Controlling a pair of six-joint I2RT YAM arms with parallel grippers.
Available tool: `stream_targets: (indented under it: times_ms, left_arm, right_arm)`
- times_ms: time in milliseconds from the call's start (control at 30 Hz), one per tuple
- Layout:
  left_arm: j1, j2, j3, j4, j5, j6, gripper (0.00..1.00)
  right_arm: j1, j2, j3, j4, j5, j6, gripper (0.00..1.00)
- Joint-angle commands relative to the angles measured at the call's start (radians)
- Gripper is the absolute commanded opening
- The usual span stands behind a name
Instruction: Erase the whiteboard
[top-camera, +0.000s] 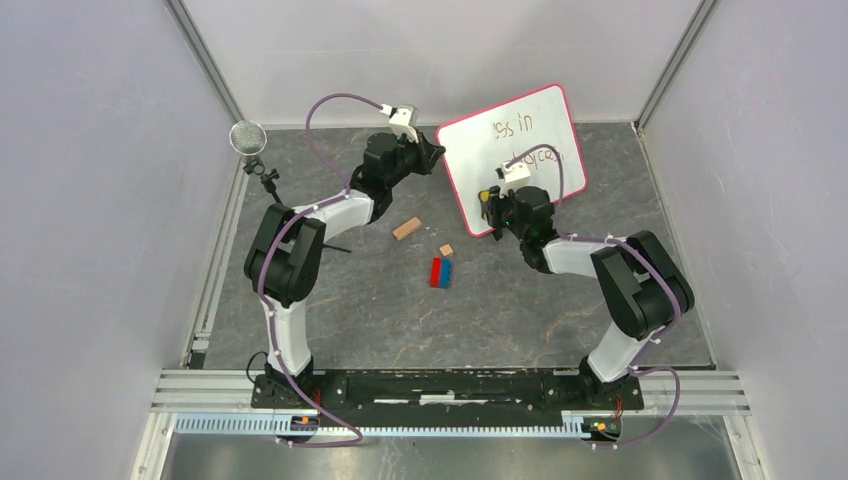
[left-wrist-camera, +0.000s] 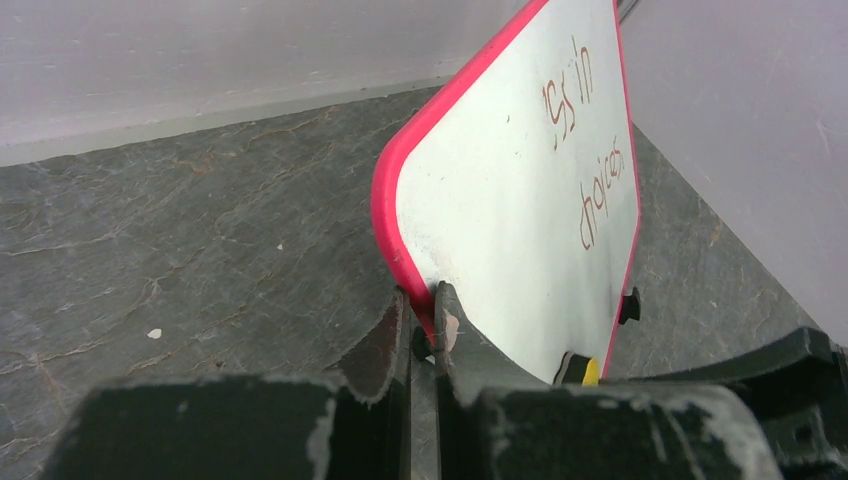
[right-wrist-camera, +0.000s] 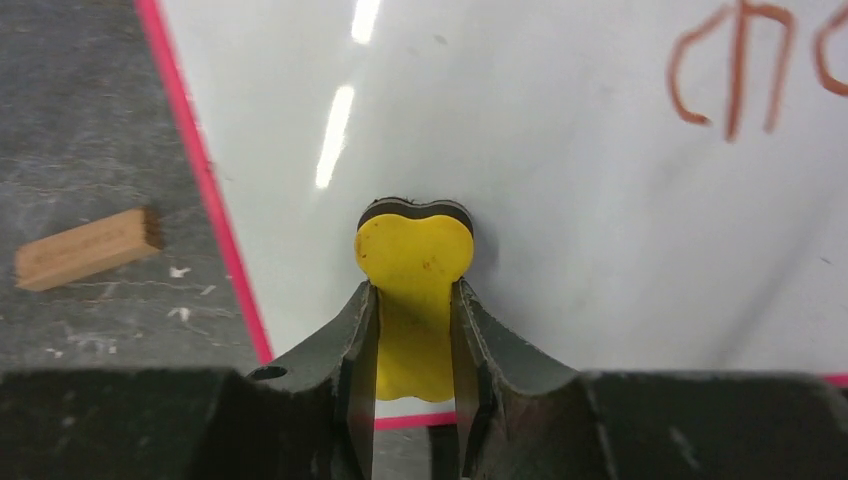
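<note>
The whiteboard (top-camera: 515, 150) with its red-pink frame lies tilted at the back right of the table, with dark handwriting on its right half. It also shows in the left wrist view (left-wrist-camera: 520, 190) and the right wrist view (right-wrist-camera: 600, 160). My left gripper (top-camera: 435, 152) is shut on the board's left edge, its fingertips (left-wrist-camera: 445, 310) pinching the frame. My right gripper (top-camera: 492, 203) is shut on a yellow eraser (right-wrist-camera: 414, 265) with a black felt pad, pressed on the board near its lower left corner. The eraser also peeks into the left wrist view (left-wrist-camera: 590, 372).
A tan wooden block (top-camera: 406, 229) lies left of the board, also in the right wrist view (right-wrist-camera: 85, 248). A small tan piece (top-camera: 446, 250) and red and blue blocks (top-camera: 441, 272) lie mid-table. A microphone (top-camera: 249, 140) stands at back left. Walls enclose the table.
</note>
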Motion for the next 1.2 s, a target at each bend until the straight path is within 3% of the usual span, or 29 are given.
stream_targets:
  times_ms: [0,200,400,533,1000,1167]
  left_arm:
    - [-0.045,-0.017,0.011,-0.024,0.087,0.076,0.02]
    - [-0.046,-0.02,0.013,-0.036,0.085,0.084,0.03]
    - [-0.044,-0.007,0.014,-0.01,0.123,0.039,0.37]
    - [-0.044,0.018,0.02,0.008,0.145,-0.015,0.48]
    - [-0.042,0.066,0.009,0.025,0.16,-0.118,0.53]
    - [-0.027,0.029,-0.081,0.131,0.132,-0.184,0.59]
  right_arm:
    - [-0.057,-0.006,-0.043,-0.105,0.041,0.012,0.0]
    - [-0.054,-0.066,0.041,-0.067,0.035,-0.007,0.0]
    - [-0.054,-0.037,0.199,-0.023,0.075,0.077,0.0]
    - [-0.055,-0.013,0.237,0.012,0.076,0.085,0.0]
    - [-0.055,0.103,0.292,0.046,-0.004,0.064,0.0]
    - [-0.056,0.083,0.271,0.044,0.002,0.054,0.0]
